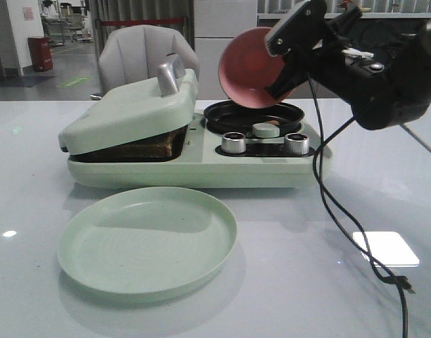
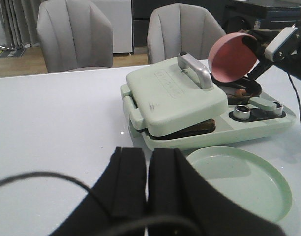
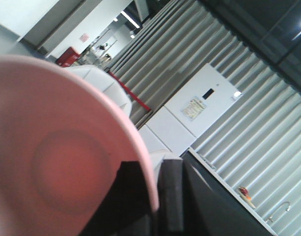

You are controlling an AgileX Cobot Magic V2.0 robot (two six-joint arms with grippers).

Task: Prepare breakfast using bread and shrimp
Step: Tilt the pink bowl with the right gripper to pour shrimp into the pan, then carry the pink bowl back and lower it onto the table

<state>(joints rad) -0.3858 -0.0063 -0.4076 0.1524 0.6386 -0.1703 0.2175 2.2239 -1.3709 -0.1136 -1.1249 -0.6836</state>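
The right claw (image 1: 284,76) grips a pink bowl (image 1: 248,68) by its rim, tipped over the black pan (image 1: 253,117) where the shrimp (image 2: 242,92) seem to lie, the bread (image 1: 141,148) sits under the lid (image 1: 131,109), and the left claw (image 2: 147,184) is closed and empty; tipped further, the bowl could slip or knock the pan.

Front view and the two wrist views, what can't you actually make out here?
- Bread: only a dark edge shows under the partly open lid in the front and left wrist views.
- Shrimp: the pan interior is blocked by the tilted pink bowl in the front view and indistinct in the left wrist view.
- Right gripper: fingertips partly hidden by the bowl's rim in the right wrist view.
- Left gripper: a black blur in the left wrist view.
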